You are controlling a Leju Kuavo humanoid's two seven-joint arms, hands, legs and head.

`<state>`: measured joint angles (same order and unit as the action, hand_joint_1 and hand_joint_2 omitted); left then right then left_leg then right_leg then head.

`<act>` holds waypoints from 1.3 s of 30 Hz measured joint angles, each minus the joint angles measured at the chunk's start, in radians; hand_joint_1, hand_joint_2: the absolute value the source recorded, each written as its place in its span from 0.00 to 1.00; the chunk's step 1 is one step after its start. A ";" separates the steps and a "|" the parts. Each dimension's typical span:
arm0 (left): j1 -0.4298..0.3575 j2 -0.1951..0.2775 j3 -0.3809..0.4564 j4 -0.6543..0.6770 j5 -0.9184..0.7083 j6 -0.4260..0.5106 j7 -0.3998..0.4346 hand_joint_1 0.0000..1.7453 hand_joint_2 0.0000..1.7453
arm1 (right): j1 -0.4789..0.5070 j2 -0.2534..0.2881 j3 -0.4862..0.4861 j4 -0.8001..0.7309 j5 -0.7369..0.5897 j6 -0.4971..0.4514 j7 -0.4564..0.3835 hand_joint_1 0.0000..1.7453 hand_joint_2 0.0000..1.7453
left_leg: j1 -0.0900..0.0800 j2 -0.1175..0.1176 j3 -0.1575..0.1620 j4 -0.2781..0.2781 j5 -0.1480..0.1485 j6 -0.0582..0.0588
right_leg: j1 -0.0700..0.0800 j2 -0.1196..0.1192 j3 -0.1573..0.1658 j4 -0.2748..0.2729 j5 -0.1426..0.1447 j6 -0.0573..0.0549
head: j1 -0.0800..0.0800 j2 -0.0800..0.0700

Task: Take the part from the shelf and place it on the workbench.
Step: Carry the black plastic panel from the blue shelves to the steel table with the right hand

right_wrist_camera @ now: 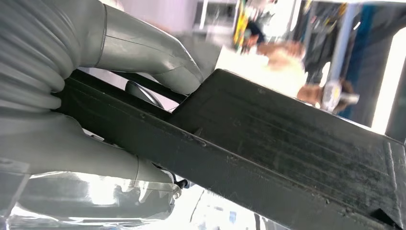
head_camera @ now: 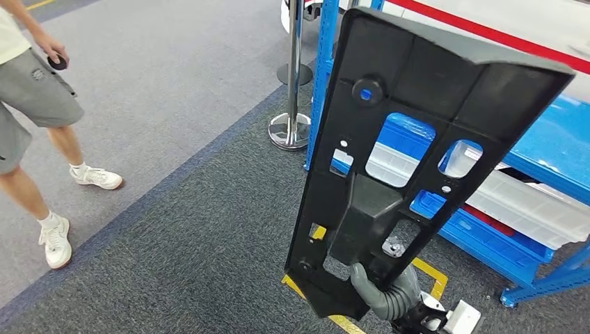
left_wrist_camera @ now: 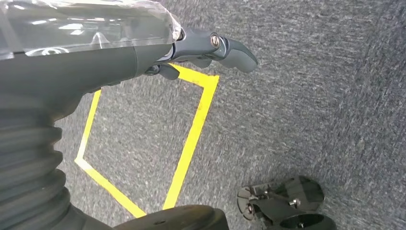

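Black moulded plastic is what I'm looking at most: the part (head_camera: 410, 132) is a long flat panel, ribbed on the side facing my head camera, with several cut-outs through it, one large and roughly rectangular, one rounded, some smaller square ones, plus a round boss near the upper end. It widens toward the top, and a raised box-like block sits near its lower middle. Through the openings I can see the blue shelf (head_camera: 549, 139) and a pale bin on it.

I have the right hand (head_camera: 386, 296) gripping the part at its lower end, thumb wrapped over the edge, so the panel stands up tilted in front of me, above the grey carpet (head_camera: 174, 243) and beside the shelf. In the right wrist view the grey thumb (right_wrist_camera: 163, 57) presses on one face and the fingers close under the other.

My left hand (left_wrist_camera: 210, 50) hangs over the carpet and a yellow tape outline (left_wrist_camera: 191, 139), holding nothing, fingers loosely curled but apart.

On the left, a person (head_camera: 35, 104) in grey shorts and white shoes stands on the carpet. A chrome stanchion post (head_camera: 292, 90) stands near the shelf's upright.
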<state>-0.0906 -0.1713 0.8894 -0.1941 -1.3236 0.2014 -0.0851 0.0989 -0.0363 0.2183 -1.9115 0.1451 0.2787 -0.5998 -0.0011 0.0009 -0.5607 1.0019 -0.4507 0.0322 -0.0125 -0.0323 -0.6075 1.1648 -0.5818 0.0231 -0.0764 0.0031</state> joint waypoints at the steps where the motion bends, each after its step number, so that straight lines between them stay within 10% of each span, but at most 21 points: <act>1: -0.004 -0.001 -0.001 0.000 -0.006 -0.003 0.002 0.00 1.00 | 0.036 -0.001 -0.014 0.005 -0.006 0.020 -0.012 1.00 1.00 | -0.001 -0.025 -0.003 0.003 0.002 0.002 | 0.000 0.037 -0.002 0.002 0.008 -0.005 | 0.000 0.000; 4: -0.016 -0.007 -0.005 0.000 -0.018 -0.009 0.009 0.00 1.00 | 0.108 -0.003 -0.047 0.041 -0.050 0.093 -0.046 1.00 1.00 | -0.004 -0.097 -0.019 0.017 0.006 -0.008 | -0.001 0.118 0.058 -0.137 0.091 -0.020 | 0.000 0.000; 7: -0.015 -0.010 -0.005 0.000 -0.017 -0.007 0.009 0.00 1.00 | 0.127 -0.001 -0.054 0.065 -0.061 0.110 -0.057 1.00 1.00 | -0.003 -0.119 -0.031 0.018 0.011 -0.027 | -0.004 0.093 0.060 -0.150 0.096 -0.027 | 0.000 0.000; 13: -0.018 -0.011 -0.005 0.000 -0.025 -0.004 0.011 0.00 1.00 | 0.151 0.011 -0.068 0.086 -0.065 0.125 -0.067 1.00 1.00 | 0.003 -0.010 -0.139 0.289 -0.132 -0.055 | -0.004 0.001 0.063 -0.161 0.101 -0.043 | -0.001 0.000; 18: -0.008 -0.010 -0.006 0.000 -0.027 -0.004 0.016 0.00 1.00 | 0.153 0.013 -0.072 0.090 -0.065 0.131 -0.069 1.00 1.00 | -0.002 0.045 0.013 0.032 -0.025 -0.041 | 0.001 -0.051 0.067 -0.160 0.098 -0.034 | -0.001 0.000; 21: -0.001 -0.009 -0.007 0.000 -0.028 -0.004 0.016 0.00 1.00 | 0.154 0.014 -0.073 0.091 -0.063 0.130 -0.072 1.00 1.00 | -0.009 0.040 0.019 -0.002 -0.019 -0.024 | 0.005 -0.075 0.068 -0.159 0.099 -0.021 | 0.000 0.000; 24: -0.001 -0.009 -0.007 0.000 -0.030 -0.004 0.016 0.00 1.00 | 0.155 0.016 -0.075 0.092 -0.062 0.130 -0.077 1.00 1.00 | 0.000 0.014 0.021 -0.017 -0.005 -0.006 | 0.002 -0.034 0.053 -0.113 0.059 -0.008 | 0.000 0.000; 27: -0.003 -0.010 -0.009 0.000 -0.033 -0.004 0.016 0.00 1.00 | 0.162 0.017 -0.078 0.094 -0.061 0.131 -0.078 1.00 1.00 | 0.002 -0.012 0.017 -0.017 0.001 0.001 | -0.001 0.024 -0.034 0.078 -0.039 -0.007 | 0.000 0.000; 29: -0.003 -0.011 -0.010 0.000 -0.033 -0.004 0.015 0.00 1.00 | 0.165 0.018 -0.079 0.097 -0.061 0.130 -0.078 1.00 1.00 | 0.002 -0.036 0.013 -0.012 0.002 0.000 | -0.002 0.029 -0.061 0.134 -0.041 -0.006 | 0.000 0.000; 32: -0.006 -0.013 -0.011 0.000 -0.033 -0.004 0.015 0.00 1.00 | 0.166 0.018 -0.081 0.100 -0.060 0.131 -0.079 1.00 1.00 | 0.004 -0.074 0.010 0.003 -0.004 -0.008 | -0.010 0.065 0.016 -0.029 0.058 -0.005 | 0.000 0.000; 35: -0.011 -0.014 -0.012 0.000 -0.035 -0.002 0.017 0.00 1.00 | 0.168 0.023 -0.085 0.100 -0.044 0.123 -0.077 1.00 1.00 | 0.003 -0.107 -0.008 0.022 -0.007 -0.026 | -0.015 0.116 0.055 -0.125 0.080 -0.008 | 0.000 0.000; 37: -0.012 -0.014 -0.012 0.000 -0.038 -0.001 0.019 0.00 1.00 | 0.167 0.028 -0.087 0.100 -0.010 0.098 -0.073 1.00 1.00 | 0.005 -0.126 -0.018 0.023 -0.004 -0.038 | -0.014 0.096 0.053 -0.128 0.082 -0.018 | 0.000 0.000; 39: -0.012 -0.013 -0.013 0.000 -0.043 0.000 0.021 0.00 1.00 | 0.167 0.033 -0.087 0.100 0.042 0.055 -0.065 1.00 1.00 | 0.004 -0.097 -0.035 0.057 -0.027 -0.048 | -0.016 0.070 0.056 -0.132 0.084 -0.032 | -0.001 0.000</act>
<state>-0.1027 -0.1840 0.8761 -0.1938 -1.3662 0.2009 -0.0640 0.2660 -0.0030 0.1310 -1.8112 0.1870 0.3341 -0.6646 0.0028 -0.0960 -0.5955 1.0584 -0.4772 -0.0160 -0.0283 0.0378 -0.5520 1.0324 -0.4975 -0.0086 -0.0770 0.0031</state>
